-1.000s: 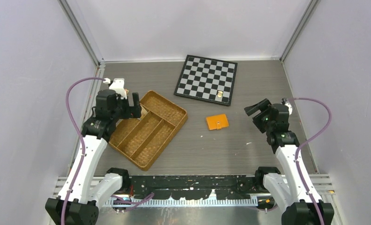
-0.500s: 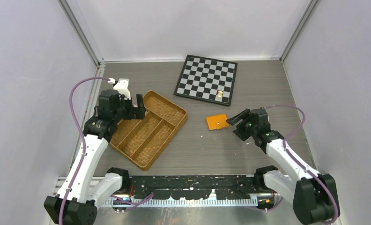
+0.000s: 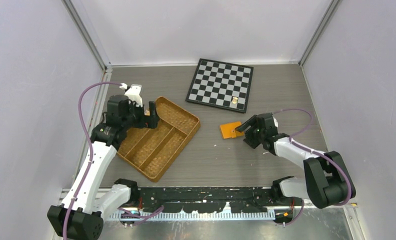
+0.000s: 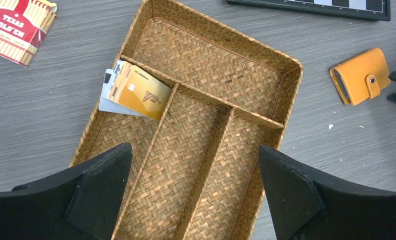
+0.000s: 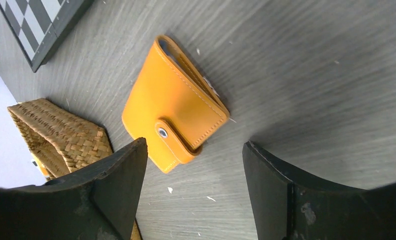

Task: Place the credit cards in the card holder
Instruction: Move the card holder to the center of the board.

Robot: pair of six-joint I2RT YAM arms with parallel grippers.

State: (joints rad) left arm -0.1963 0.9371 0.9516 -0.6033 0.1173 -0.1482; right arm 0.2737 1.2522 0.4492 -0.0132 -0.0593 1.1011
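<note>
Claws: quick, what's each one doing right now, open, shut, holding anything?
Left claw: open, empty, over the woven tray.
Right claw: open, empty, right by the orange card holder.

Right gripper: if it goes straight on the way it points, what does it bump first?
Most likely the orange card holder, lying snapped shut just ahead of the open fingers of the right gripper, though depth is hard to judge.

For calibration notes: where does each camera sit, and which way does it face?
Top external: above and behind the arms, looking down on the table; both show.
Left wrist: over the woven tray, looking down at credit cards; own fingers show.
Right wrist: low, facing the card holder; own fingers show.
Shared: all three see the card holder.
</note>
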